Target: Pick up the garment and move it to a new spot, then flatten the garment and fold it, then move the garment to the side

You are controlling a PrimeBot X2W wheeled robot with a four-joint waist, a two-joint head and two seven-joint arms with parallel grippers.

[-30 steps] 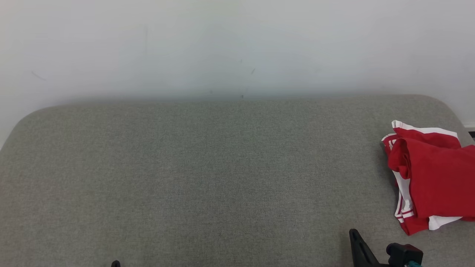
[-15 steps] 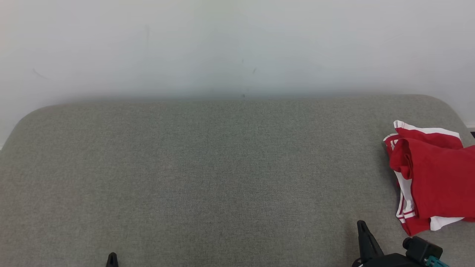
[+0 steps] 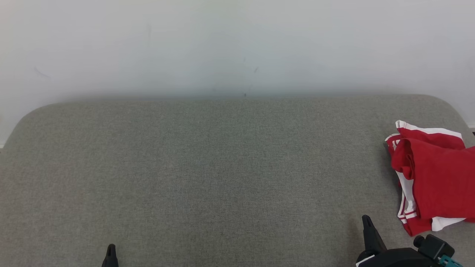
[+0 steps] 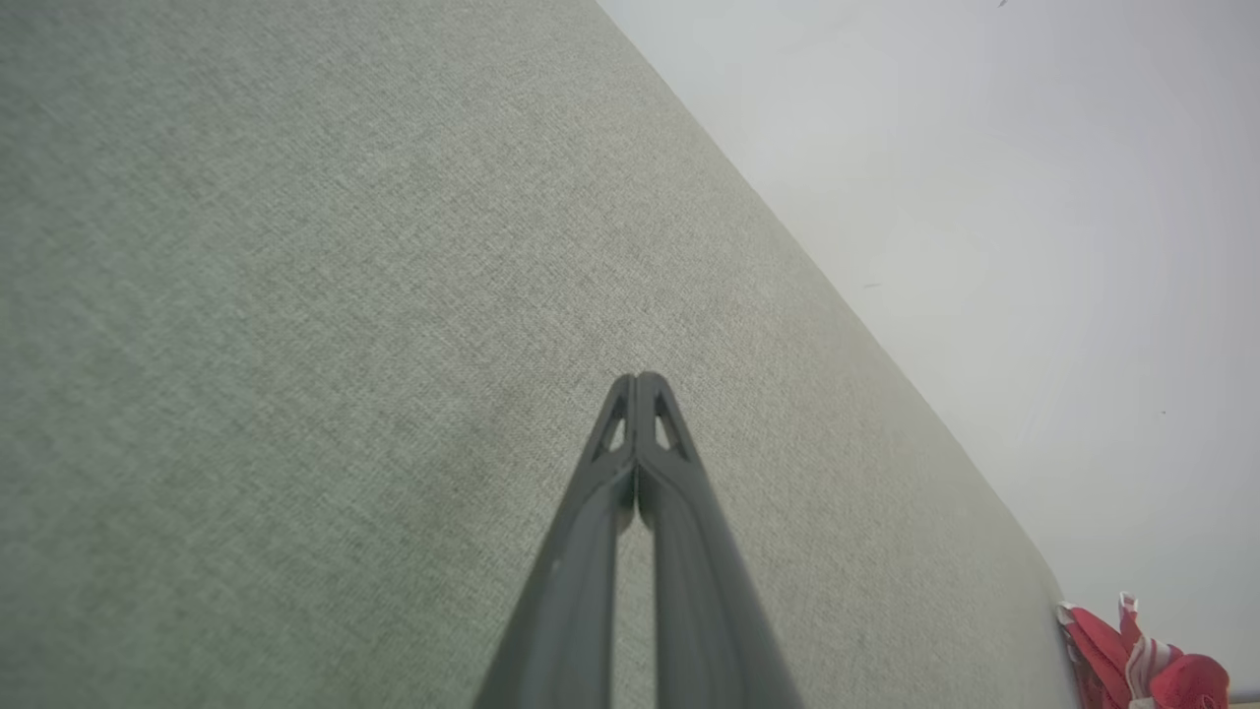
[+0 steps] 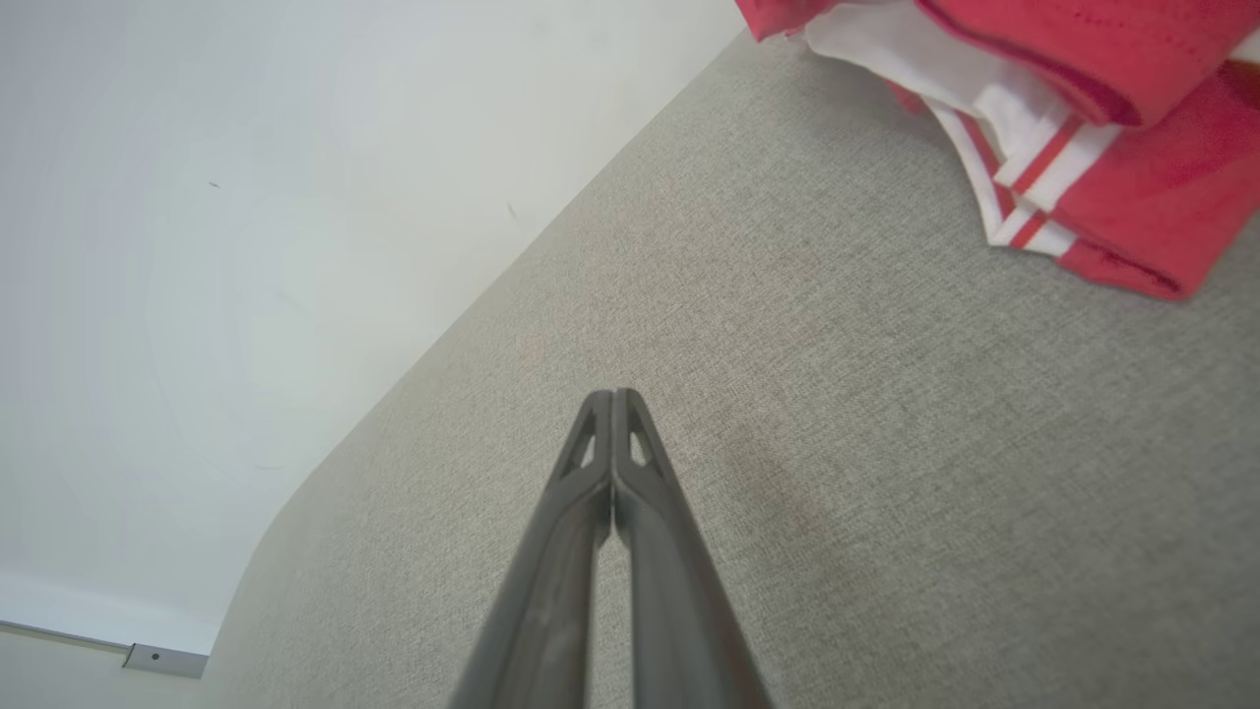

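The garment (image 3: 434, 178) is red with white stripes and lies crumpled at the right edge of the grey cushioned surface (image 3: 207, 170), partly cut off by the head view's border. My right gripper (image 3: 366, 221) is shut and empty, low at the lower right, a short way left of and nearer than the garment. The right wrist view shows its tips (image 5: 612, 399) pressed together over bare fabric, with the garment (image 5: 1083, 118) at the upper right. My left gripper (image 3: 111, 249) pokes up at the lower left, shut (image 4: 637, 381) and empty; the garment (image 4: 1147, 665) is far off in that wrist view.
A plain white wall (image 3: 237, 44) stands right behind the cushion's rounded far edge. The cushion's corners curve down at far left and far right. The whole middle and left of the grey surface is bare fabric.
Both grippers have risen further into the head view; the right one has shifted right toward the garment. The garment lies as before.
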